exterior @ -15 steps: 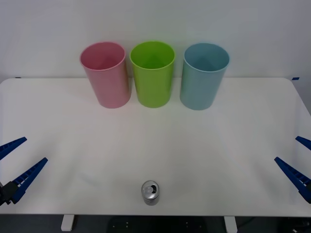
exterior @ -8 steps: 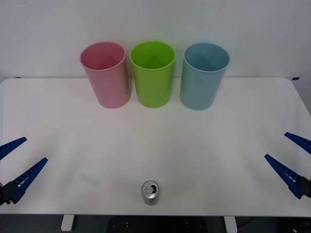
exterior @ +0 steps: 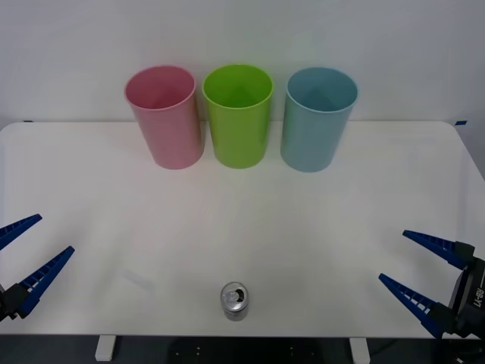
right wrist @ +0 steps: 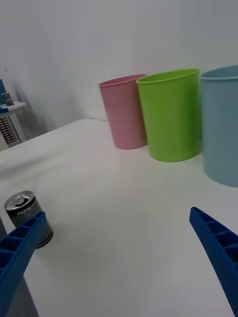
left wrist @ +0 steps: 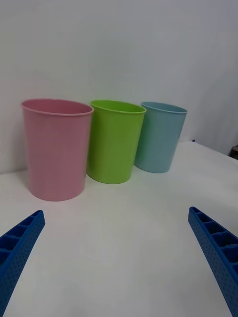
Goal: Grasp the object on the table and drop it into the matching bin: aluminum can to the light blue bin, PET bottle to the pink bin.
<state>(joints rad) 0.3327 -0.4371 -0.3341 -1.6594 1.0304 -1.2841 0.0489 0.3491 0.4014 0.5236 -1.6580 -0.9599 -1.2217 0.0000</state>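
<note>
Can (exterior: 234, 300) upright at bench (exterior: 242, 227) near edge, ungrasped. Right end effector (exterior: 421, 277) well above bench, off to the can's right, fingers apart, likely lining up grasp. Left end effector (exterior: 30, 250) parked, fingers apart.

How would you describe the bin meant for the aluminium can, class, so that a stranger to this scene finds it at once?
Start at the far edge of the white table, where three tall tapered plastic bins stand in a row against the wall. The light blue bin is the one at the robot's right end, beside the lime green bin. Its pale blue colour alone separates it from that and the pink bin.
</note>
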